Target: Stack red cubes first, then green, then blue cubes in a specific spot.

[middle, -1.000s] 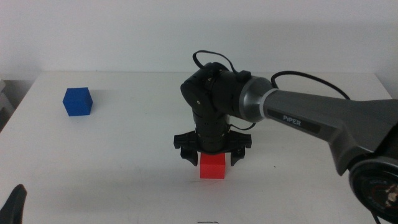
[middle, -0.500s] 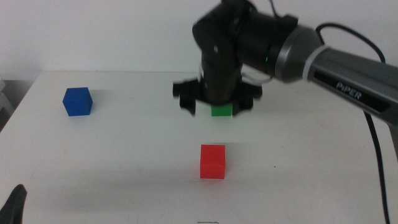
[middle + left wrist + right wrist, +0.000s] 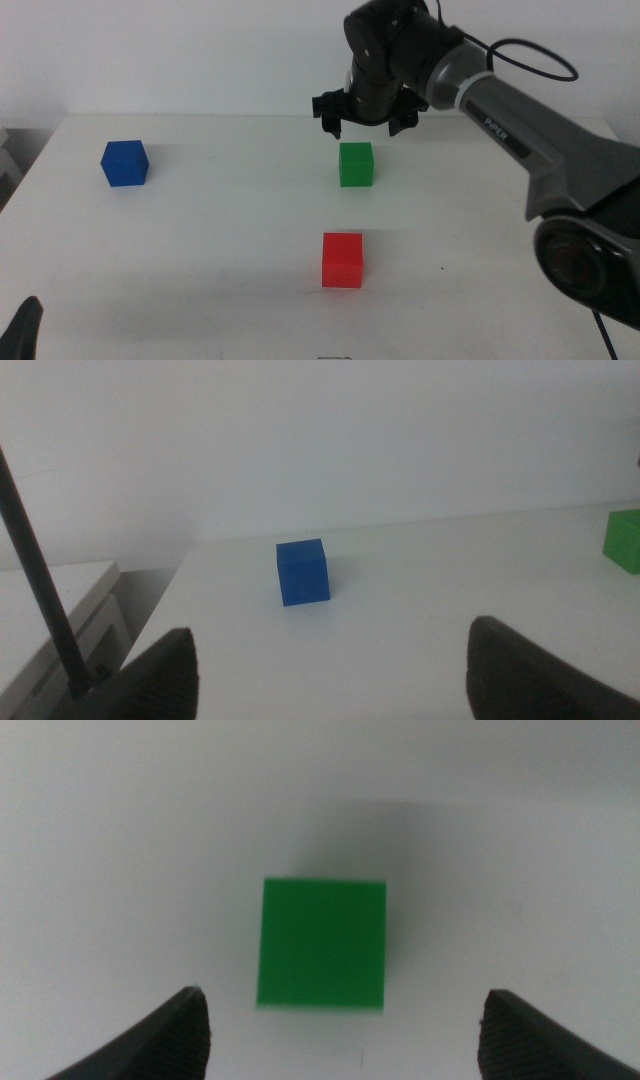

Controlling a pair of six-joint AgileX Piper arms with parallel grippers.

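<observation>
The red cube (image 3: 342,260) rests alone on the white table near the front middle. Behind it sits the green cube (image 3: 356,164), which the right wrist view shows from straight above (image 3: 322,943). My right gripper (image 3: 366,122) hovers open above the green cube, its jaws spread wide to either side and holding nothing. The blue cube (image 3: 125,163) stands at the far left of the table and appears ahead of my left gripper (image 3: 330,660) in the left wrist view (image 3: 302,572). My left gripper is open and waits at the table's front left corner (image 3: 22,328).
The table's left edge (image 3: 150,630) drops off beside the blue cube. A thin dark rod (image 3: 40,575) stands at that side. The right arm (image 3: 520,120) reaches in from the right above the table's back half.
My right gripper left the red cube at the front, rose and moved back, and now hovers open above the green cube. The left arm stayed still.
</observation>
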